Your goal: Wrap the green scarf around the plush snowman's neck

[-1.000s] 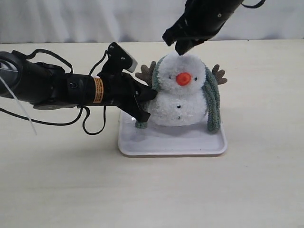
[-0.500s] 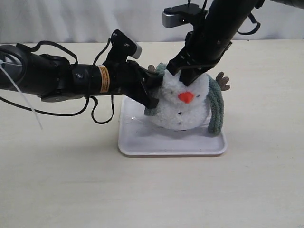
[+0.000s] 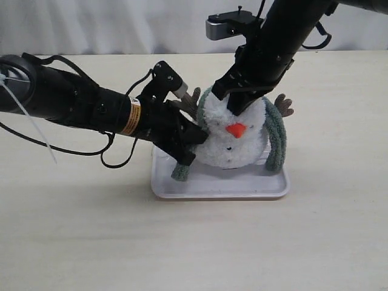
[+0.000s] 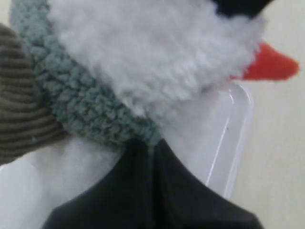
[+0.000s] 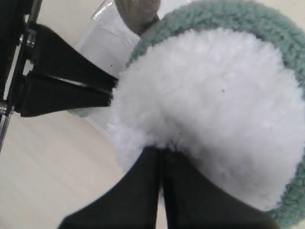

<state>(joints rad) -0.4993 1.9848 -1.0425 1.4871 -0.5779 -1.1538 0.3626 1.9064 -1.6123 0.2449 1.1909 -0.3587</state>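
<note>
The plush snowman (image 3: 233, 138) stands on a white tray (image 3: 218, 187), its head tipped forward. The green scarf (image 3: 276, 136) runs behind and over the head; one end hangs at the right, the other (image 3: 180, 171) droops over the tray's left side. My left gripper (image 3: 199, 136) is shut on the scarf (image 4: 81, 95) beside the snowman's neck, its jaws (image 4: 150, 145) pinching the knit. My right gripper (image 3: 237, 104) is shut, tips pressed into the white fur (image 5: 205, 95) on top of the head (image 5: 162, 150). Fur, scarf and my left gripper hide the neck itself.
A brown twig arm (image 3: 282, 104) sticks out at the right, another (image 4: 19, 119) lies next to the scarf. The left arm (image 3: 73, 106) and its cables stretch across the tabletop (image 3: 194, 242) on the left. A pale curtain closes off the back.
The right gripper has come down from above onto the snowman's head, which now tips forward. The left gripper has carried its scarf part lower and toward the snowman's front.
</note>
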